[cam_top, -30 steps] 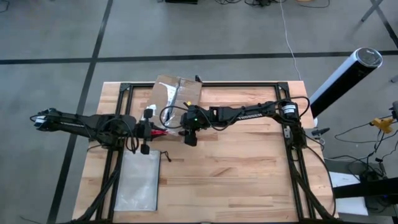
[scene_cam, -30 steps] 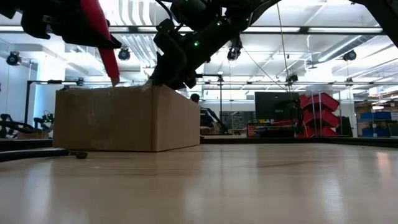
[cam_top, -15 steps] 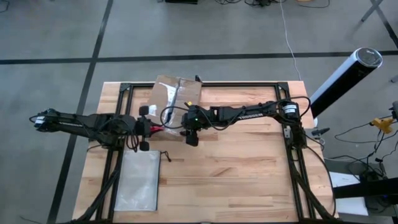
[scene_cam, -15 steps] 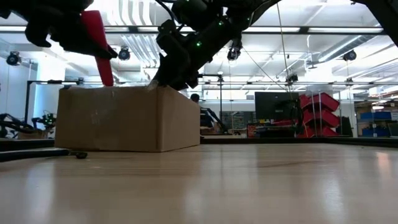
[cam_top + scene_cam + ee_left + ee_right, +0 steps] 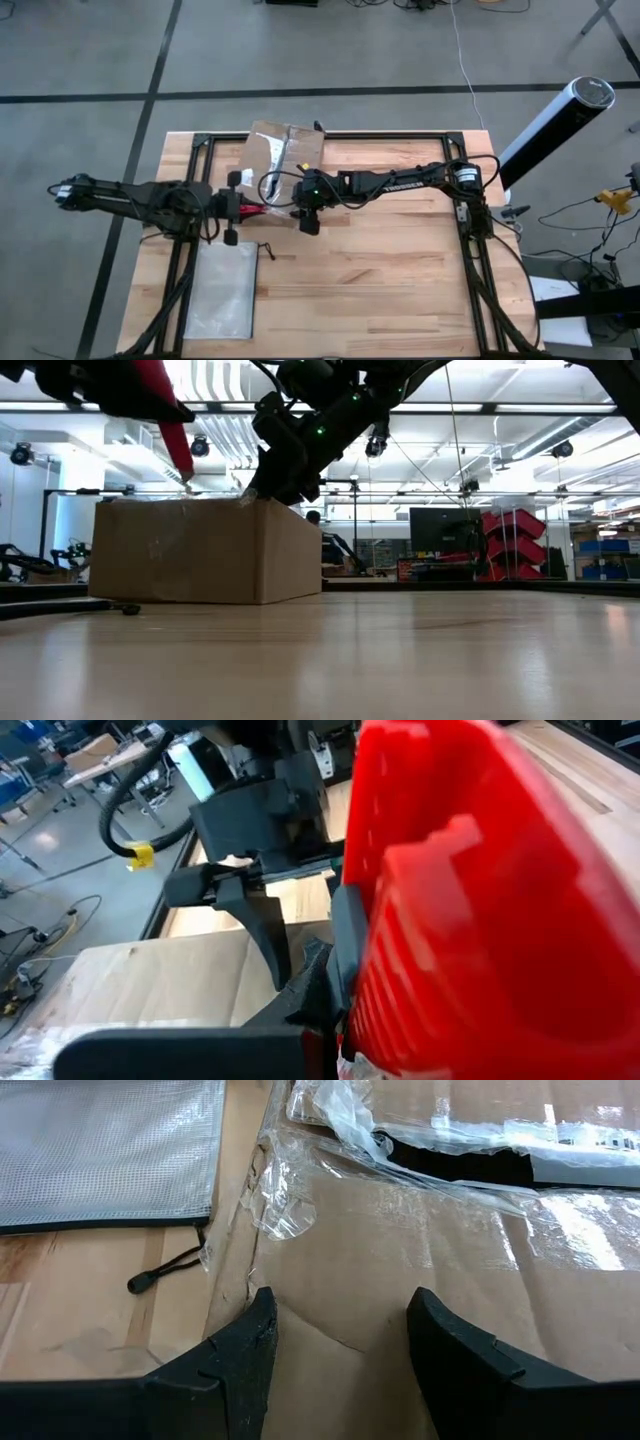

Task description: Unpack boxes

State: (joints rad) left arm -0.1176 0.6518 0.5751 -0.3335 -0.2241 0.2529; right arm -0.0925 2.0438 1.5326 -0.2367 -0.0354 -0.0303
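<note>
Box (image 5: pixel 283 150) label unreadable; left hand (image 5: pixel 236 208) grips red knife (image 5: pixel 252 210).

Between the earlier views and this one, the left gripper (image 5: pixel 243 208), closed on the red knife (image 5: pixel 172 432), stayed by the cardboard box (image 5: pixel 205 550), only rising slightly. In the low view the knife first swung from a slant, tip near the box's top edge, to nearly upright above it, then tilted again, its tip lifting a little off the top of the box beside the right gripper (image 5: pixel 262 488).
</note>
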